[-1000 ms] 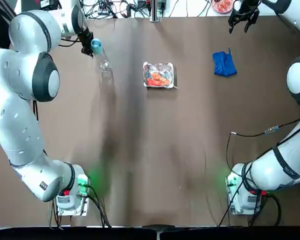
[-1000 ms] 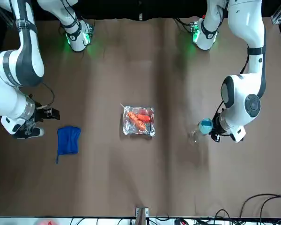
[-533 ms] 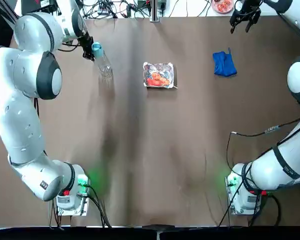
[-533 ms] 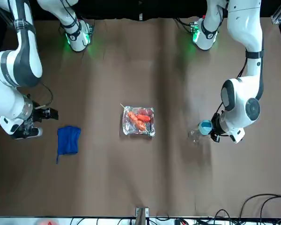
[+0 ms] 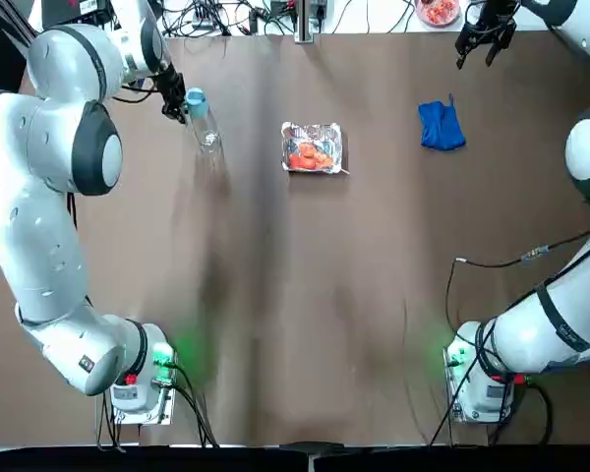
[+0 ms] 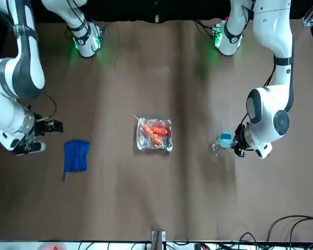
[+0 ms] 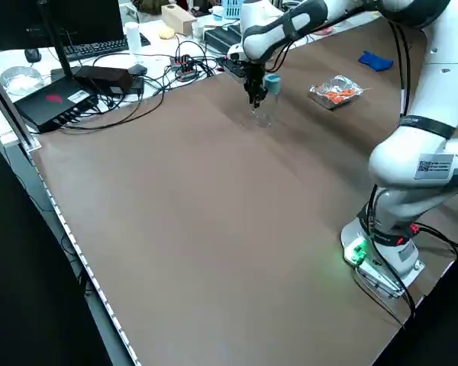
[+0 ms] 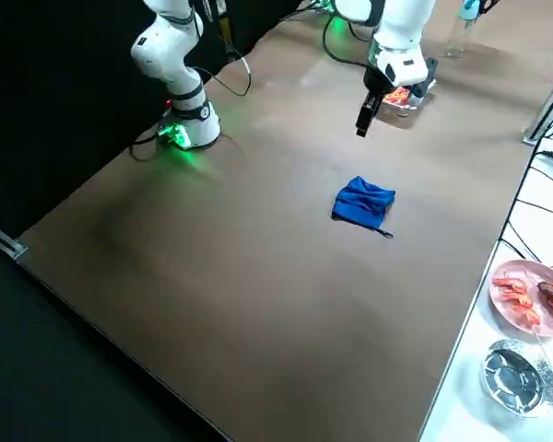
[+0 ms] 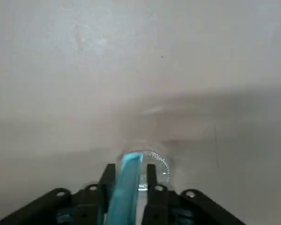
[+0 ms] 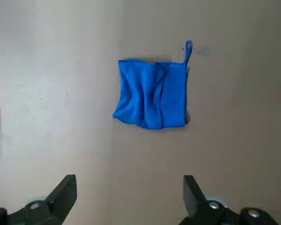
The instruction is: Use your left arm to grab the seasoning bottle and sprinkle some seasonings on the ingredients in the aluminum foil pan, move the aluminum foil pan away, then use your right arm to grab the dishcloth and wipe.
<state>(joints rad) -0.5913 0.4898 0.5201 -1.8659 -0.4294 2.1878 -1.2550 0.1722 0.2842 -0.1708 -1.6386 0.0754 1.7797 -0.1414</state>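
The seasoning bottle (image 5: 206,126) is slim and clear with a light blue cap (image 9: 126,187). It leans at the table's far left. My left gripper (image 5: 184,101) is opening slightly around its cap end, with the black fingers (image 9: 151,176) on both sides of the cap. The aluminum foil pan (image 5: 313,147) with orange-red ingredients (image 5: 311,154) sits mid-table to the bottle's right. The blue dishcloth (image 5: 441,126) lies farther right. My right gripper (image 5: 487,29) hovers open beyond the dishcloth (image 10: 152,98), near the far edge, holding nothing.
Cables and boxes line the far edge (image 5: 226,15). A pink plate of food (image 8: 530,295) and a foil dish (image 8: 516,373) stand off the table's far right corner. Brown table (image 5: 305,295) stretches toward the arm bases.
The left gripper has shifted slightly right with the bottle, which now stands less tilted. The right gripper has drifted a little toward the far right corner.
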